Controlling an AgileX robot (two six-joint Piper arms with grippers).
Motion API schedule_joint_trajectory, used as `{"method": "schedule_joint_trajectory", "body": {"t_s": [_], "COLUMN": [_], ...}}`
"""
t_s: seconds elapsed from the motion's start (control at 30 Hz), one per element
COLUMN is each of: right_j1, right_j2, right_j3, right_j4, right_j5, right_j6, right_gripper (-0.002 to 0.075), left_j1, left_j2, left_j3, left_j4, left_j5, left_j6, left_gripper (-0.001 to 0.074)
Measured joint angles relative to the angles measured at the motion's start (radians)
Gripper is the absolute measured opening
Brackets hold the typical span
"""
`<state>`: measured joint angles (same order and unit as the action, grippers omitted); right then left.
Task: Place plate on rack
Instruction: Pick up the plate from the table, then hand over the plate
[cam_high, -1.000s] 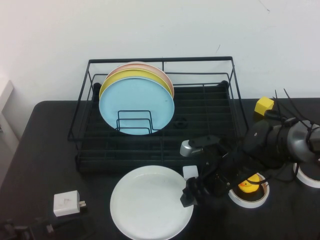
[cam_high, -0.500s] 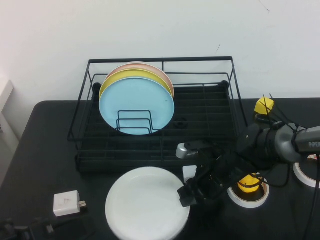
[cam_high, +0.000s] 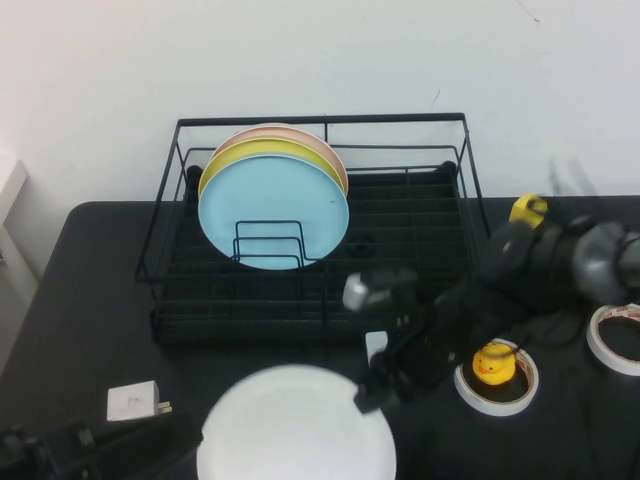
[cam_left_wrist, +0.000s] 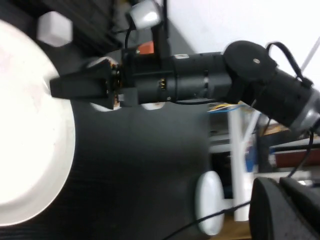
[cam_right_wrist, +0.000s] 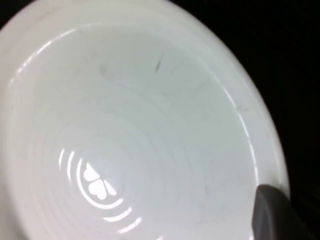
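Note:
The white plate (cam_high: 295, 425) is tilted up off the black table at the front, in front of the black wire rack (cam_high: 320, 120). My right gripper (cam_high: 368, 395) is at the plate's right rim and shut on it; one fingertip (cam_right_wrist: 272, 212) lies over the rim of the plate (cam_right_wrist: 140, 125). The left wrist view shows that gripper (cam_left_wrist: 65, 89) meeting the plate (cam_left_wrist: 30, 125) at its edge. My left gripper (cam_high: 150, 445) is high up at the front left corner, beside the plate, its fingers (cam_left_wrist: 287, 210) together and empty.
A light blue plate (cam_high: 273, 210), a yellow plate (cam_high: 255, 150) and a pink plate (cam_high: 305, 135) stand in the rack's left half. A white charger (cam_high: 135, 402), a white cube (cam_high: 376, 343), a yellow duck in a tape roll (cam_high: 492, 365) and another tape roll (cam_high: 615, 335) lie around.
The right gripper and the white plate have moved together toward the table's front and a little left. The left gripper has come further into view at the front left.

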<state>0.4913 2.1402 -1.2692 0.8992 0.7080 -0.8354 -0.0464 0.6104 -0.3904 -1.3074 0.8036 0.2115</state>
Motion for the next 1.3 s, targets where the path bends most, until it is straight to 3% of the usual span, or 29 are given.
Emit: {"method": "schedule_joint_trajectory", "body": {"t_s": [0.3, 0.4, 0.6, 0.7, 1.1, 1.2, 1.3], "right_j1": [0.0, -0.004, -0.016, -0.016, 0.067, 0.076, 0.077], "right_j2": [-0.379, -0.501, -0.651, -0.677, -0.657, -0.657, -0.657], "right_j3": [0.0, 0.0, 0.0, 0.0, 0.002, 0.002, 0.002], "right_j4": [-0.23, -0.363, -0.437, -0.4, -0.282, -0.272, -0.257], "right_j5": [0.036, 0.045, 0.056, 0.058, 0.005, -0.015, -0.034], "right_j6": [0.048, 0.114, 0.177, 0.181, 0.158, 0.157, 0.157], "right_gripper": [0.001, 0.001, 0.0009, 0.0009, 0.0009, 0.0009, 0.0009], "left_j1": [0.0, 0.0, 0.0, 0.0, 0.0, 0.0, 0.0], "left_j2": [0.0, 0.0, 0.0, 0.012, 0.08, 0.08, 0.08], "left_j3": [0.0, 0.0, 0.0, 0.0, 0.0, 0.0, 0.0], "left_j4": [-0.241, -0.285, -0.267, -0.246, -0.231, -0.229, -0.224], "left_j5": [-0.008, -0.026, -0.109, -0.115, -0.043, -0.04, -0.04], "left_j6": [0.103, 0.181, 0.263, 0.287, 0.466, 0.512, 0.545], "left_gripper": [0.0031, 0.0139, 0.0486, 0.0552, 0.0572, 0.0505, 0.0359]}}
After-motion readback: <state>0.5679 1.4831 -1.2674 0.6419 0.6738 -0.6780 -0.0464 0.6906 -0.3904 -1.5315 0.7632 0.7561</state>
